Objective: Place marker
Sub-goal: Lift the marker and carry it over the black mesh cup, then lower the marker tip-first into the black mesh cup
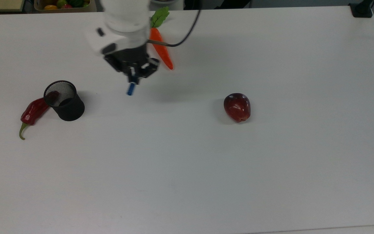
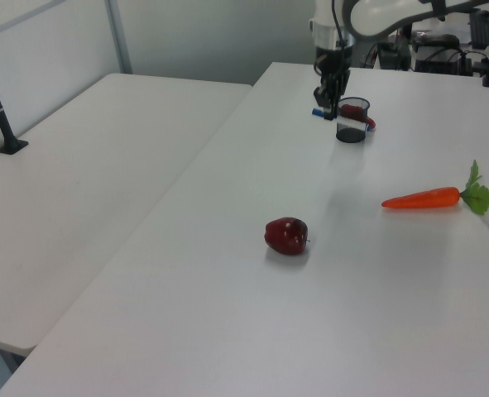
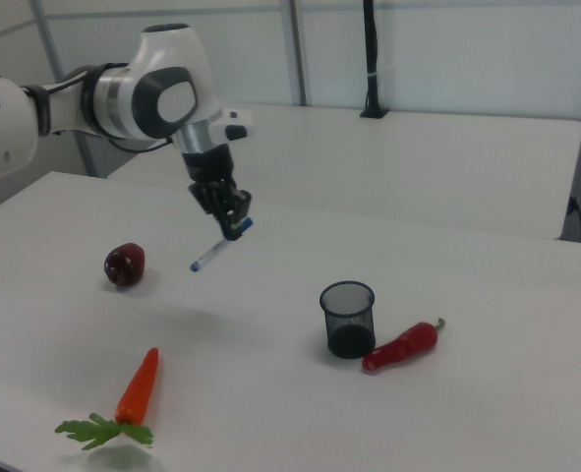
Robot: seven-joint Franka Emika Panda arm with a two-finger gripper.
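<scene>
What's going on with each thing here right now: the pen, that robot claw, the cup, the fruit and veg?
Marker: held in the air, tilted, clear of the table.
Pincer: shut on the marker near its blue-capped end.
Black mesh cup: upright, open-topped, with the pepper against it.
Red chili pepper: lying flat.
Apple: resting on the table, alone.
Carrot: lying flat.
</scene>
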